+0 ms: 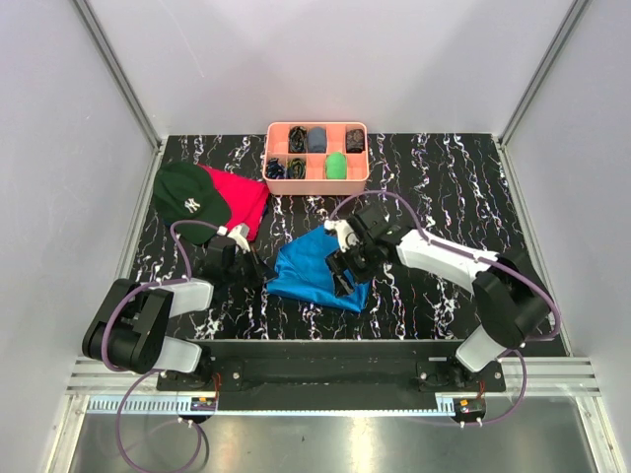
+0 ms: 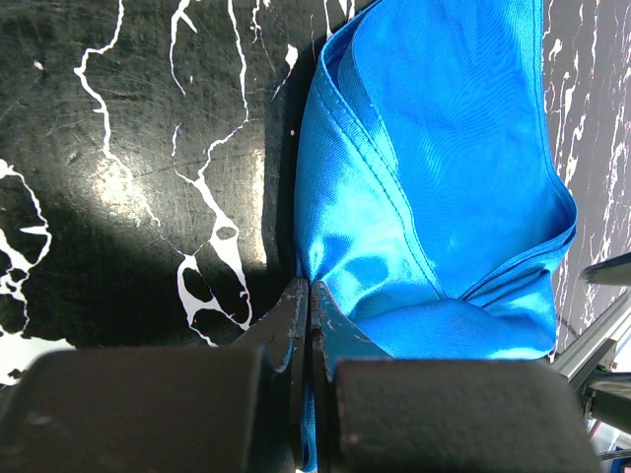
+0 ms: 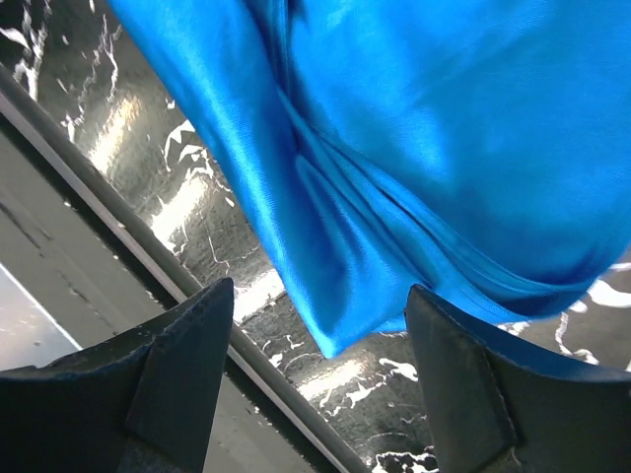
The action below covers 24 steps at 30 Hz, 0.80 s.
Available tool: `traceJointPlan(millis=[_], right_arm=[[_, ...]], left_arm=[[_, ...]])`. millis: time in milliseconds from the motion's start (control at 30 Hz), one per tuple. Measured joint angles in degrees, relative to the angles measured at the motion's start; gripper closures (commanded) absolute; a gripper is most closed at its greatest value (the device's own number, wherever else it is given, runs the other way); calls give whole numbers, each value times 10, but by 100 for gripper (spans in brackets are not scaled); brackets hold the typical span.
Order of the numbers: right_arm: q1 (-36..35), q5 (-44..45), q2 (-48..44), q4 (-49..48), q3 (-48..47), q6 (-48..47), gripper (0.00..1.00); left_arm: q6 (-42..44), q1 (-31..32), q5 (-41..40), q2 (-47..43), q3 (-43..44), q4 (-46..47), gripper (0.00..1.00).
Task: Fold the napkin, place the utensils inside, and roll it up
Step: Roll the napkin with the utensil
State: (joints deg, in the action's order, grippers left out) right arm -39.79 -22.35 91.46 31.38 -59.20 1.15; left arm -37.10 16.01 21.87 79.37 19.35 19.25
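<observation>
The bright blue napkin (image 1: 315, 271) lies crumpled and partly folded on the black marble table, between the two arms. My left gripper (image 1: 262, 278) sits low at the napkin's left edge. In the left wrist view the napkin (image 2: 444, 148) spreads away from my left gripper (image 2: 310, 288), whose jaws are shut on its hem. My right gripper (image 1: 342, 281) hangs over the napkin's near right part. In the right wrist view the gripper (image 3: 317, 291) stands open, a loose corner of the napkin (image 3: 394, 148) hanging free between the fingers without touching them. The utensils are out of view.
A pink tray (image 1: 317, 184) with small items in its compartments stands at the back centre. A dark green cap (image 1: 187, 197) rests on a red cloth (image 1: 246, 197) at the back left. The table's metal front rail (image 3: 118, 207) runs just under the right gripper.
</observation>
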Motion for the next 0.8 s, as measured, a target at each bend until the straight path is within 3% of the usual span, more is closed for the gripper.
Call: traceJointPlan(millis=[433,800], right_arm=[[-42,51,55,-5,1,-28,25],[-49,63,83,32,-15,22,46]], left_arm=[[-2,1,0,4,4,-2,100],[-4,1,2,9,8,-4,100]])
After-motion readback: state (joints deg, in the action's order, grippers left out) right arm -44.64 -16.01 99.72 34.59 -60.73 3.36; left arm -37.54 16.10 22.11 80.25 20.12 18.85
